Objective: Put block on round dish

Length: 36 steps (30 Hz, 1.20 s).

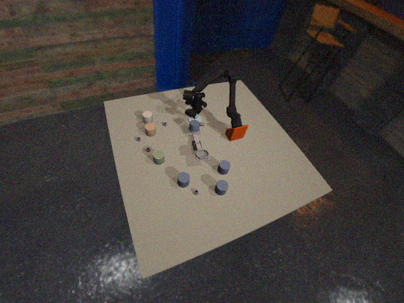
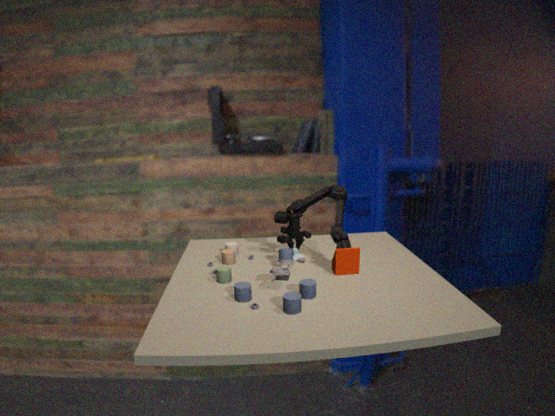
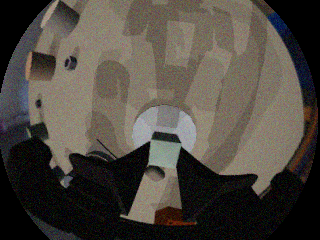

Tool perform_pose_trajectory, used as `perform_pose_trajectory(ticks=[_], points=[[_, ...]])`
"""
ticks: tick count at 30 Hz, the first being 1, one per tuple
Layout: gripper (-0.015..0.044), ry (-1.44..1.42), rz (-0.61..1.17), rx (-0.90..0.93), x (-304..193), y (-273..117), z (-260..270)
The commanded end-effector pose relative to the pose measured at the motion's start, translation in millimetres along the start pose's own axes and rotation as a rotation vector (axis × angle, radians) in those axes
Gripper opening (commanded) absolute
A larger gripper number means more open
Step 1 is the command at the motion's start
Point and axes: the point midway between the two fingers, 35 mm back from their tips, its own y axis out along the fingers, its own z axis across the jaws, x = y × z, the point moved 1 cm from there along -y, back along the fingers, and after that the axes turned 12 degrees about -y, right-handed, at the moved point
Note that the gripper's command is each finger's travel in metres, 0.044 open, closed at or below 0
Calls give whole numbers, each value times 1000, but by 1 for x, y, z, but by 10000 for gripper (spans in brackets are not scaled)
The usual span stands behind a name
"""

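Note:
My gripper (image 1: pixel 196 115) (image 2: pixel 295 247) (image 3: pixel 164 147) is shut on a pale green block (image 3: pixel 165 154), pointing down. It is low over the white round dish (image 1: pixel 199 120) (image 3: pixel 142 131). In the wrist view the block overlaps the dish's near part; I cannot tell if they touch. One blue-grey cup (image 1: pixel 194 125) (image 2: pixel 285 254) stands upright on the balance's end close beside the dish and partly hides it in the top view. The balance's other end, a ringed pan (image 1: pixel 202 158), bears no cup. The balance's middle (image 1: pixel 194 145) lies between. No cup is seen above the dish.
Blue-grey cups (image 1: pixel 224 167) (image 1: pixel 221 187) (image 1: pixel 183 179) stand at the front. Green (image 1: pixel 158 157), orange (image 1: pixel 150 129) and pale (image 1: pixel 147 117) cylinders stand left, with small dark rings around. A small brownish thing (image 1: pixel 202 124) (image 3: pixel 155 173) lies by the dish. An orange panel (image 1: pixel 238 132) stands at the arm's base.

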Motion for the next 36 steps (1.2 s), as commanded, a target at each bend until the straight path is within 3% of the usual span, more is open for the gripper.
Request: perform_pose_trajectory(ticks=[1, 10, 27, 36], points=[[0, -7, 7, 1, -2, 6, 1], [0, -7, 6, 0, -3, 20, 0], [440, 7, 3, 1, 0, 11, 0], [440, -8, 10, 3, -2, -42, 1]])
